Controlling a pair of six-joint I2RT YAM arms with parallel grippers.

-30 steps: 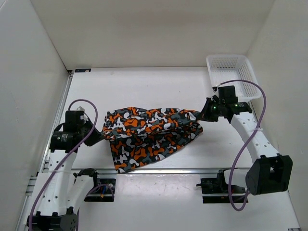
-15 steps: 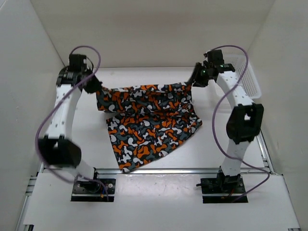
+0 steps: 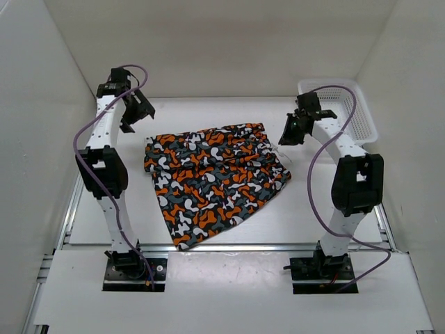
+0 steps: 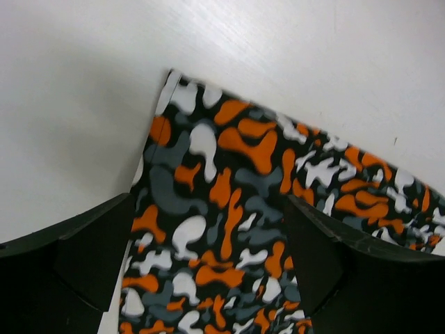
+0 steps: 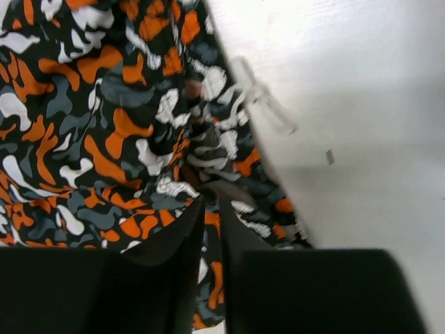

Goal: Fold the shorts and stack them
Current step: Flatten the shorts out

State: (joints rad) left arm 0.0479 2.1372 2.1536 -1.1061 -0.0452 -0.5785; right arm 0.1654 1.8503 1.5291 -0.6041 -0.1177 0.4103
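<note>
The shorts, in an orange, black, grey and white blotch print, lie spread on the white table with their far edge folded over. My left gripper hovers above their far left corner, open and empty. In the left wrist view its fingers stand wide apart over the shorts' corner. My right gripper hangs just off the shorts' far right edge. In the right wrist view its jaws are almost together with only a thin slit and nothing in it, above the bunched waistband.
A white mesh basket stands at the back right corner, just behind the right arm. A white drawstring trails off the shorts onto the table. White walls close in the left, back and right sides.
Both arms lifted the shorts' edge and carried it toward the back. They have let go and the cloth has dropped flat. The left jaws opened wide. The right jaws opened, then nearly closed again.
</note>
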